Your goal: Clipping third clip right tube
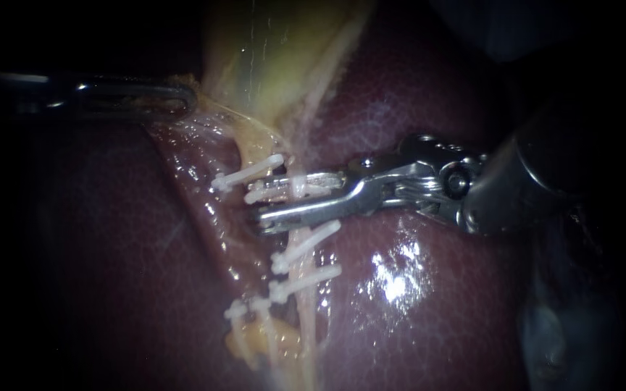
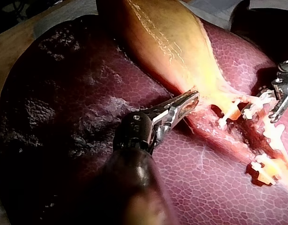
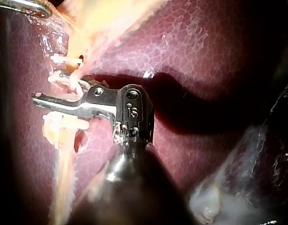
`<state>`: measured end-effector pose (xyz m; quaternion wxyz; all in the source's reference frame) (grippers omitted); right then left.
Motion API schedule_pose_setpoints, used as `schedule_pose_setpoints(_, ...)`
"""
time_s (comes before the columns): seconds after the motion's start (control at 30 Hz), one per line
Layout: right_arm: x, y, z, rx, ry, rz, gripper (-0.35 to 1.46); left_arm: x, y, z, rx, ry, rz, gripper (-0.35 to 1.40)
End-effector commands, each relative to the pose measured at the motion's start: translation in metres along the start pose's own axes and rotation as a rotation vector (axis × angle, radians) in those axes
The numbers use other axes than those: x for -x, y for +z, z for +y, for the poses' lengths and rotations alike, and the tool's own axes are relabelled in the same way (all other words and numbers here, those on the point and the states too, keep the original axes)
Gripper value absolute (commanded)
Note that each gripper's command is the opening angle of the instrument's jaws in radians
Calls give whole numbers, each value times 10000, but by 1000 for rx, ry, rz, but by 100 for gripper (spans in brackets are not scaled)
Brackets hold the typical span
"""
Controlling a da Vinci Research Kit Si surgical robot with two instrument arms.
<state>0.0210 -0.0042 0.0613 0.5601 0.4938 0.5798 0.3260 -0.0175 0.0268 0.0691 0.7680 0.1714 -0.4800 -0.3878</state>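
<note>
The right tube (image 1: 303,326) is a thin pale cord; it runs from the gallbladder (image 1: 277,58) at 12 o'clock down toward 6 o'clock across the liver (image 1: 414,311). It looks soft, wet and slippery; it would likely flatten under light pressure and tear if dragged sideways.

The right instrument (image 1: 253,208) enters from 3 o'clock; its jaws are spread, one above and one below the tube, with the tube crossing the gap. A white strip lies along the upper jaw, probably a loaded clip.

Two white clips sit on the tube toward 6 o'clock: the near clip (image 1: 306,242) and the far clip (image 1: 304,281). They appear stiff, straight and matte, like plastic.

Recommended grip point: the bare stretch just above the near clip; the jaws should sit square to the tube.

The left instrument (image 1: 175,98) enters from 9 o'clock; its jaws are pressed together on the yellow edge of the gallbladder, holding it taut.

The liver is dark red, glossy and finely mottled; the gallbladder is yellow-green and smooth.
</note>
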Motion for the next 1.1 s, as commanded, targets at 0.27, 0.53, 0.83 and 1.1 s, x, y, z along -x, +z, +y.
schedule_pose_setpoints(0.27, -1, -10, 8, 20, 0, 8, -6, 0, 1, 0, 1, -1, 0, -35)
schedule_pose_setpoints(0.53, -1, -15, 10, 23, 0, 6, -35, 0, 1, 0, 1, -1, 0, -35)
schedule_pose_setpoints(0.83, 0, -16, 12, 11, 17, -14, -35, 0, 2, 0, 2, -1, 0, -35)
schedule_pose_setpoints(1.1, 1, -17, 13, 11, 23, -16, -35, 1, 3, -1, -1, -1, 0, -35)
